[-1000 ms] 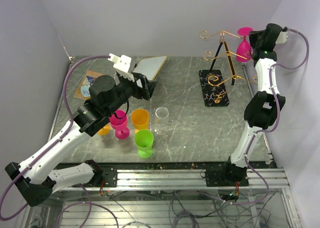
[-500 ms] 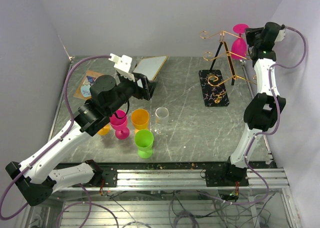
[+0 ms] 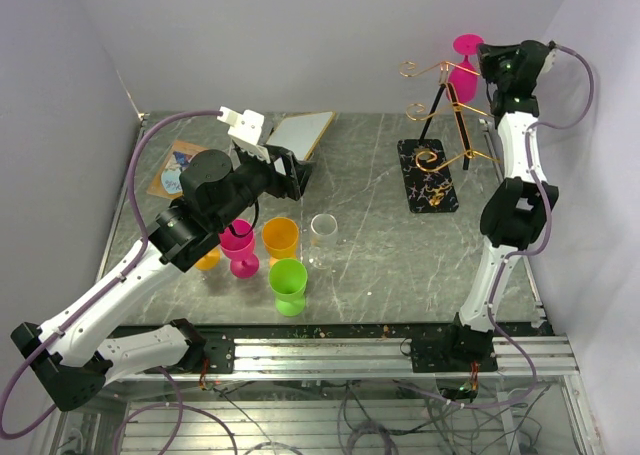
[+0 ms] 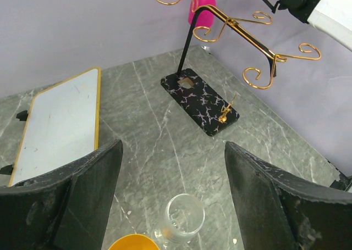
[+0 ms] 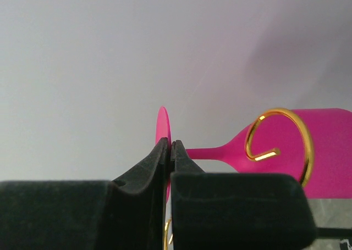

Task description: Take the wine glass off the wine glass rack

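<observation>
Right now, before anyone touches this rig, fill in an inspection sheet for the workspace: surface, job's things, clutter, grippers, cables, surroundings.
Surface: grey marbled table, flat, no spills seen.
Job's things: pink wine glass upside down, foot up, at the top arms of the rack; cannot tell if it is free of the wire.
Clutter: green cup, orange cup, pink cup, clear glass, white board.
Grippers: right gripper shut on the wine glass's foot; left gripper open, holding nothing.
Cables: purple cable along each arm, none snagged on the rack.
Surroundings: plain pale walls; metal rails and a tangle of loose cables at the front of the table.
</observation>
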`<action>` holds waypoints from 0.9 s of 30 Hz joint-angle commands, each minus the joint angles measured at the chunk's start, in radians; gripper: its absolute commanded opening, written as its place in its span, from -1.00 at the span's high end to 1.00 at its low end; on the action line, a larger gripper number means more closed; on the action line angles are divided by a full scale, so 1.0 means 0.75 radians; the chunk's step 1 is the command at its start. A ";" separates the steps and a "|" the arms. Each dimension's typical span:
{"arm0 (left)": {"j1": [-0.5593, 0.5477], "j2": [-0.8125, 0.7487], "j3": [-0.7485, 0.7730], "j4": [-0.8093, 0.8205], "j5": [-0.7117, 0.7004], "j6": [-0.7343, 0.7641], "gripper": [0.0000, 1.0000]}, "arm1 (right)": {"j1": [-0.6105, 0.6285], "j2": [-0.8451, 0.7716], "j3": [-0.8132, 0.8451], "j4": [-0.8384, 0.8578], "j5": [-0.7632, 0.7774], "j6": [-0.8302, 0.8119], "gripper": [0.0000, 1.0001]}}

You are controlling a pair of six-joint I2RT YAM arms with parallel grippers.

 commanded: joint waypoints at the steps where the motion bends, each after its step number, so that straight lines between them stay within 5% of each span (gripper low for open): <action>1: -0.010 0.003 0.008 0.051 0.003 0.012 -0.71 | 0.004 0.058 0.095 0.181 -0.043 0.023 1.00; 16: -0.011 0.015 0.006 0.052 0.005 0.014 -0.70 | 0.032 0.016 0.134 0.587 -0.221 0.005 1.00; 27: -0.009 0.035 0.009 0.048 0.011 0.012 -0.70 | 0.168 -0.498 -0.378 0.882 -0.547 -0.098 1.00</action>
